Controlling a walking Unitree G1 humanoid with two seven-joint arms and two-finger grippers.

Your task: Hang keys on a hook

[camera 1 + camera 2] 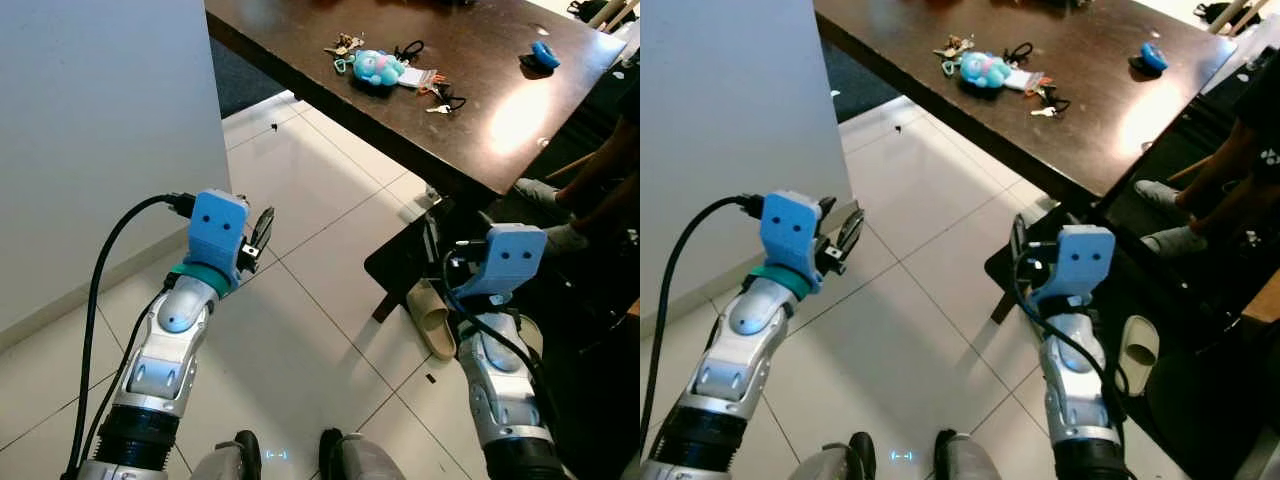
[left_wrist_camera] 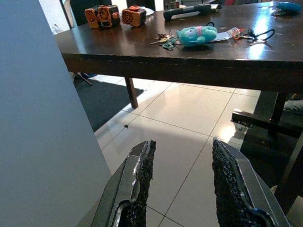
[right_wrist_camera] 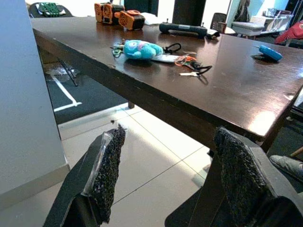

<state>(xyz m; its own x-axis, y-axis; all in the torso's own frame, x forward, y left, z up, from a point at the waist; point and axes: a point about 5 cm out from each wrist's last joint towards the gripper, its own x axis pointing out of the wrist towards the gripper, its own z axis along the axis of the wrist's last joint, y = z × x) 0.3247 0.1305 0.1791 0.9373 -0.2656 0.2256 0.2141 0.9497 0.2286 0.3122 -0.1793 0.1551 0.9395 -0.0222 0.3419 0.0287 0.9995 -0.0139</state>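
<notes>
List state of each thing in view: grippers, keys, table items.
Left gripper: open, empty, above the tiled floor.
Right gripper: open, empty, short of the table edge.
Bunch of keys with turquoise plush charm: lying flat on the dark wooden table, not held.
Small blue object: resting on the table, untouched.

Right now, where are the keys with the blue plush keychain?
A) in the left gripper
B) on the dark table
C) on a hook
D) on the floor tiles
B: the keys lie on the dark table, while the left gripper and right gripper hover open over the floor.
</notes>
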